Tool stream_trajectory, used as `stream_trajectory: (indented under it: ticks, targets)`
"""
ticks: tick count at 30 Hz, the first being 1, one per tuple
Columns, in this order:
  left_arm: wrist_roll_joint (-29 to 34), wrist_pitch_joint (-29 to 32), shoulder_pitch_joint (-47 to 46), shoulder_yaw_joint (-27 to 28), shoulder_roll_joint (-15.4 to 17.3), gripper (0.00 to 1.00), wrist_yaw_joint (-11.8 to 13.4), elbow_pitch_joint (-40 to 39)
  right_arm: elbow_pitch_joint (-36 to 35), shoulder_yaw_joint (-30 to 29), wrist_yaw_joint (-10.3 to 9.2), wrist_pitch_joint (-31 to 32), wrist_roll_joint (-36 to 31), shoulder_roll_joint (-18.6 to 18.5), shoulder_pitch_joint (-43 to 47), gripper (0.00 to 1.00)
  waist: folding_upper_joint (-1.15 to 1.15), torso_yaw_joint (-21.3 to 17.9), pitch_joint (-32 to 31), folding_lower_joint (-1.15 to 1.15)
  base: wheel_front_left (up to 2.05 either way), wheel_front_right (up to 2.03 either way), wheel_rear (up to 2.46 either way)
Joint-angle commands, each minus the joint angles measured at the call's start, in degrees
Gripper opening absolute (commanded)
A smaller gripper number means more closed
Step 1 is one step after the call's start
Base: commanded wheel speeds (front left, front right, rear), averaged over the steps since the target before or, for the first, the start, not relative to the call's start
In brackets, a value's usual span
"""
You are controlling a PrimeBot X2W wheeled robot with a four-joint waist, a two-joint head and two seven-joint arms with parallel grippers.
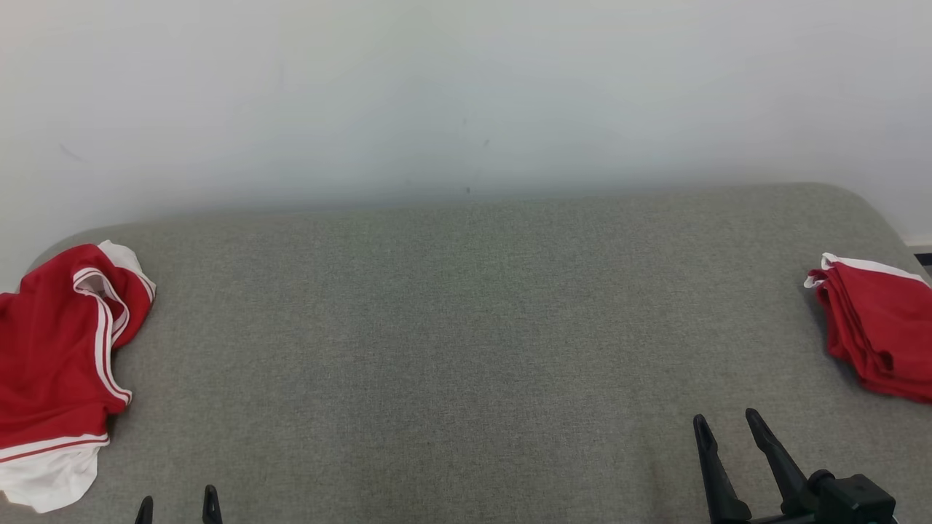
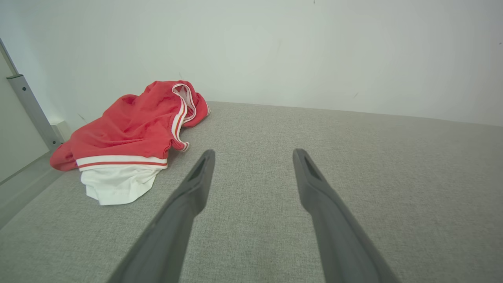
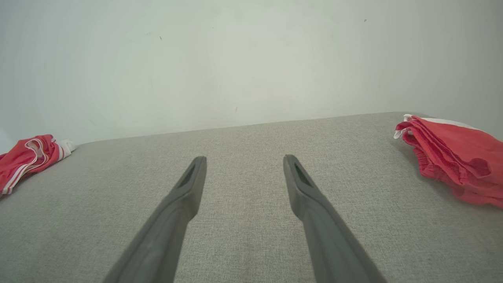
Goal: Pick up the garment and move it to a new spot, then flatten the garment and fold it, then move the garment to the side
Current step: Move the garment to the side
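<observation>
Our main worry is a poor first pinch: the crumpled red-and-white jersey [image 1: 58, 349] is bunched in several layers, so we judge that a grab at the top fold could lift only part of it and drag the rest. It also lies at the left edge of the grey fabric surface [image 1: 466, 327] (part of it seems to droop over), so a nudge could push it off. Reaching for the folded red pile [image 1: 881, 335] on the right would be the wrong target. The left gripper [image 1: 178, 503] has its fingers spread wide and empty, with the jersey ahead and to its left, near but apart. The right gripper [image 1: 727, 418], likewise spread and empty, is well apart from it.
</observation>
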Motion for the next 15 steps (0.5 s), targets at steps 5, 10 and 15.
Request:
stream_trajectory:
  ticks: [5,10,15]
  targets:
    - [0.9,-0.2,0.6,0.5,-0.3,1.0,-0.5,0.1,-0.2,-0.3,-0.13,-0.4,-0.5,0.4,0.4,1.0,0.01,0.2,0.0,0.01,0.0,0.0,0.0]
    - [0.7,-0.2,0.4,0.3,-0.3,1.0,-0.7,0.1,-0.1,-0.8,-0.13,-0.4,-0.7,0.6,0.5,1.0,0.01,0.1,0.2,0.01,0.0,0.0,0.0]
    - [0.1,-0.2,0.3,0.0,-0.3,1.0,-0.4,0.0,0.2,-0.6,-0.13,-0.4,-0.8,0.8,0.3,1.0,0.01,-0.1,0.4,0.01,0.0,0.0,0.0]
